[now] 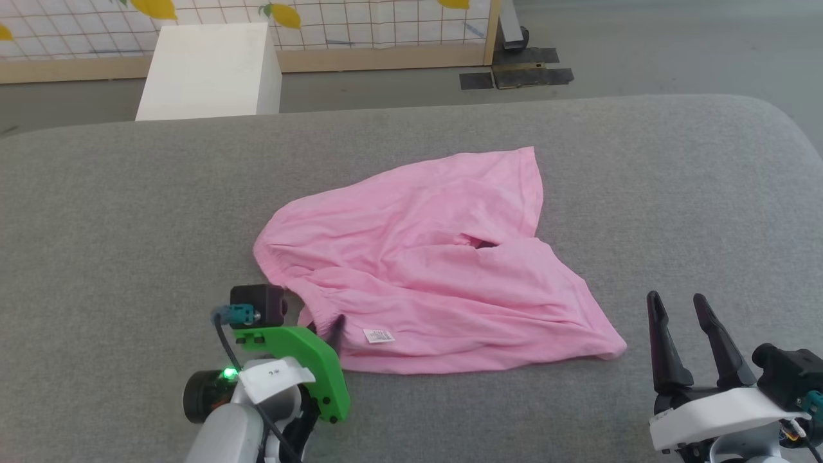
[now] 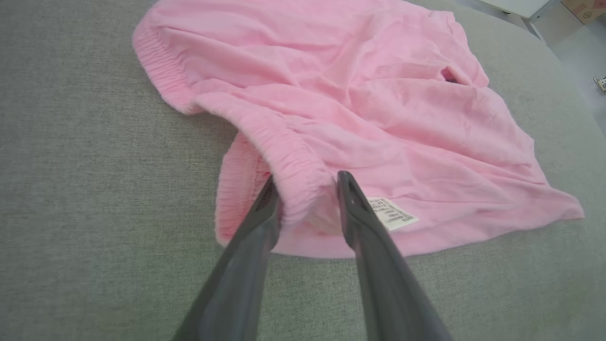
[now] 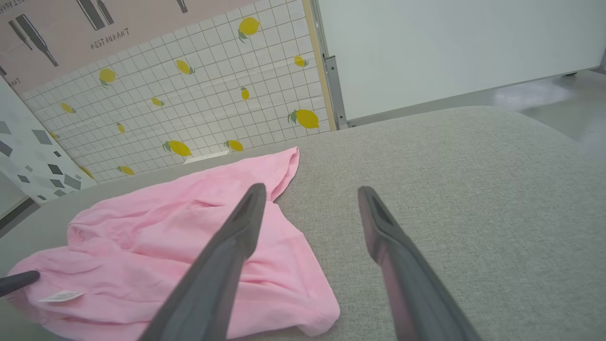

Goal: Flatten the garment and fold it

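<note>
Centrally on the grey fabric surface [image 1: 128, 225] lies the garment [image 1: 418, 257], rumpled. A white box [image 1: 209, 71] and lemon-print panel [image 1: 321, 26] stand well beyond the garment, off the surface. Bare surface borders every garment edge. The left pincer [image 2: 307, 182] straddles the waistband [image 2: 284, 142] beside the label [image 1: 378, 335], fingers apart; whether it grips cannot be told. The right pincer [image 1: 678, 302] sits right of the garment, fingers apart, holding nothing.
</note>
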You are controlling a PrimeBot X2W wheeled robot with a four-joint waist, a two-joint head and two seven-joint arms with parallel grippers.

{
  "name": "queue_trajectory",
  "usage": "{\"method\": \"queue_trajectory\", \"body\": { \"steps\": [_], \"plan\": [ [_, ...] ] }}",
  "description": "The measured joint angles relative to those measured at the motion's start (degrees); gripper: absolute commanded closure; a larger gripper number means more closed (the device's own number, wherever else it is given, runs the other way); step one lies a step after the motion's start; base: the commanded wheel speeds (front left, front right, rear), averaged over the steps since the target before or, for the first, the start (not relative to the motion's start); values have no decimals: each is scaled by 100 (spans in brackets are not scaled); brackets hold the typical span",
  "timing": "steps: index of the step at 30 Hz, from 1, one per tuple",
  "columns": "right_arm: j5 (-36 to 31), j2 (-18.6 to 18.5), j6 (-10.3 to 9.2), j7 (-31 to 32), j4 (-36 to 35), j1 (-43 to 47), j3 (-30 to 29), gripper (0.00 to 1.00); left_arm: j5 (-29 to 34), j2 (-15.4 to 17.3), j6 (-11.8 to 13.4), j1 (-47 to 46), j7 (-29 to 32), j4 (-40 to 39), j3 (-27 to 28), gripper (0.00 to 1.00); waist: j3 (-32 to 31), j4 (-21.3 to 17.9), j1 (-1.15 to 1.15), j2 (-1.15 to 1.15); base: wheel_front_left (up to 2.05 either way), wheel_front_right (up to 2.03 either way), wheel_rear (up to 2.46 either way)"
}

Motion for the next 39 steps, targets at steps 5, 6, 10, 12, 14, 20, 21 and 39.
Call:
{"method": "queue_trajectory", "body": {
  "steps": [5,6,10,12,14,20,21,39],
  "plan": [
    [120,-1,0,162,46,-17,-12,0,-12,94,44,8,92,-250,19,100,16,-66,0,0,0,0,0],
    [140,-3,0,238,66,-17,-8,0,-12,99,45,19,92,-292,12,100,23,-66,0,0,0,0,0],
    [241,-1,0,670,212,-18,-21,0,-21,104,51,158,88,-409,-24,100,48,-31,0,0,0,0,0],
    [269,2,1,938,335,-35,-65,0,-27,103,51,244,80,-430,-52,100,64,4,0,0,0,0,0],
    [210,-4,0,1304,516,-133,-105,0,-31,101,51,297,32,-431,-96,100,94,50,0,0,0,0,0],
    [-71,1,0,2448,1081,-764,-108,0,-41,90,43,290,-22,-417,-148,100,202,180,0,0,0,0,0],
    [-266,0,0,2676,1155,-852,-107,0,-46,88,43,280,-38,-410,-155,100,220,202,0,0,0,0,0],
    [-747,1,-1,4579,481,-939,47,100,-88,71,-49,155,-370,-261,-265,100,349,404,0,0,0,0,0]
  ]
}}
